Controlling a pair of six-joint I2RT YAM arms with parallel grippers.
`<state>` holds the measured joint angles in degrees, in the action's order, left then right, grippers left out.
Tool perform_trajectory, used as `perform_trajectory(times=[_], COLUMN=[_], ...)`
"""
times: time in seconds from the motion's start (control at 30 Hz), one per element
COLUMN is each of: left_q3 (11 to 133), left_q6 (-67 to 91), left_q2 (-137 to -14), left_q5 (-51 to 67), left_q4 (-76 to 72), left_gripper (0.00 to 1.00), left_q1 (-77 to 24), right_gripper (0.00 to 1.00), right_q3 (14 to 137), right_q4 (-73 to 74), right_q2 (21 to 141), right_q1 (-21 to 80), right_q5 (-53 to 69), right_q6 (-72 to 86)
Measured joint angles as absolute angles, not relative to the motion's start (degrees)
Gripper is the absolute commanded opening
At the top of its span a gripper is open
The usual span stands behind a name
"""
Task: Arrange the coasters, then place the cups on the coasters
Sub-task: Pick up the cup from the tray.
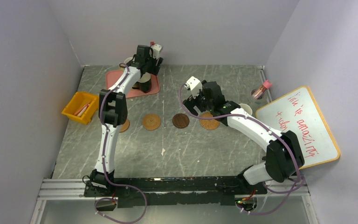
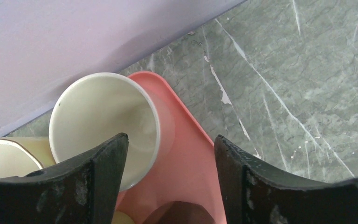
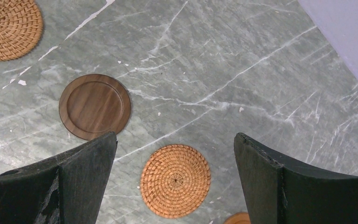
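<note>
Peeking from behind left arm [image 1: 106, 133], half-hidden coaster [image 1: 126, 126]

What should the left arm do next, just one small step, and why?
Probably close the left gripper on the side wall of the pale cup: one finger looks to hang over its opening, the other outside over the pink tray, jaws open. The coasters already lie in a row.

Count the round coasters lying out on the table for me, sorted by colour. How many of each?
Orange-tan coasters: 3 (one in the open, two partly hidden)
Dark brown coaster: 1
Total: 4 coasters in view
</note>
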<state>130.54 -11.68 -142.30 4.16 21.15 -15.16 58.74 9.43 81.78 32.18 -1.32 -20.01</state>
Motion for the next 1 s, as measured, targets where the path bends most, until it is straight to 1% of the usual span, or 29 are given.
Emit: perform_trajectory(times=[0.13, 0.2, 0.4, 0.5, 0.63, 0.7, 1.0], left_q3=[130.54, 130.65, 131.13, 131.57, 131.76, 131.79, 131.76], left_q6=[-11.53, -11.53, -11.38, -11.70, -11.99, -12.36, -12.84], left_q2=[-142.34, -142.34, -142.34, -142.34, -142.34, -142.34, -142.34], left_q5=[3.68, 3.55, 3.18, 3.11, 3.11, 3.16, 3.36], left_q4=[20.82, 20.73, 20.64, 20.60, 20.60, 20.58, 20.88], left_gripper=[0.57, 0.48, 0.32, 0.21, 0.08, 0.05, 0.05], left_q1=[-15.25, -15.27, -15.55, -15.75, -15.94, -16.12, -17.10], right_gripper=[1.00, 1.00, 1.00, 1.00, 1.00, 1.00, 1.00], right_q3=[58.74, 58.70, 58.54, 58.48, 58.48, 58.48, 58.41], right_q4=[9.30, 9.30, 9.26, 9.26, 9.02, 8.93, 8.91], right_q2=[81.76, 81.76, 81.73, 81.67, 81.49, 81.41, 81.10], right_q1=[32.18, 32.18, 32.18, 32.18, 32.18, 32.18, 32.16], right_q5=[-1.52, -1.54, -1.54, -1.56, -1.61, -1.63, -2.26], right_q6=[-20.10, -20.16, -20.18, -20.18, -20.18, -20.18, -20.18])
